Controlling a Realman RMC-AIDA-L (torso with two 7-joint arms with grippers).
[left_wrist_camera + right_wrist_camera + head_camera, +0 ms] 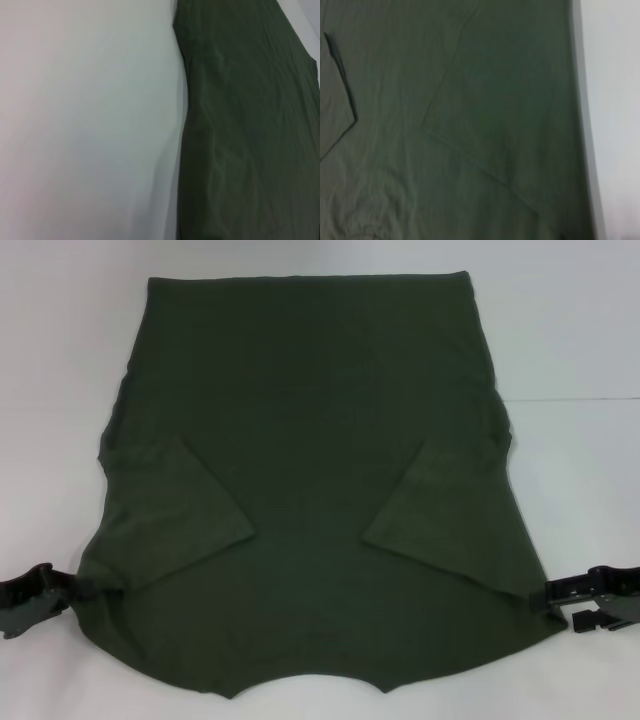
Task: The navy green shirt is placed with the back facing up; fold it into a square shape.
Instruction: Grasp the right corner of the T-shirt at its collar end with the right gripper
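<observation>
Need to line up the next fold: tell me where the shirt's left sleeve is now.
In the head view, the left sleeve lies folded inward on the navy green shirt, left of centre, just above the left gripper at the shirt's edge.

Seeing navy green shirt: soft matt knit cloth, faint wrinkles. Table under it: smooth matt white. My grippers look like black plastic, slight sheen.

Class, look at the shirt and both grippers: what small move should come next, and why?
Probably the right gripper pinches its shoulder edge too: the left gripper and right gripper sit at the sides of the navy green shirt, whose sleeves are folded inward while the body lies unfolded.
</observation>
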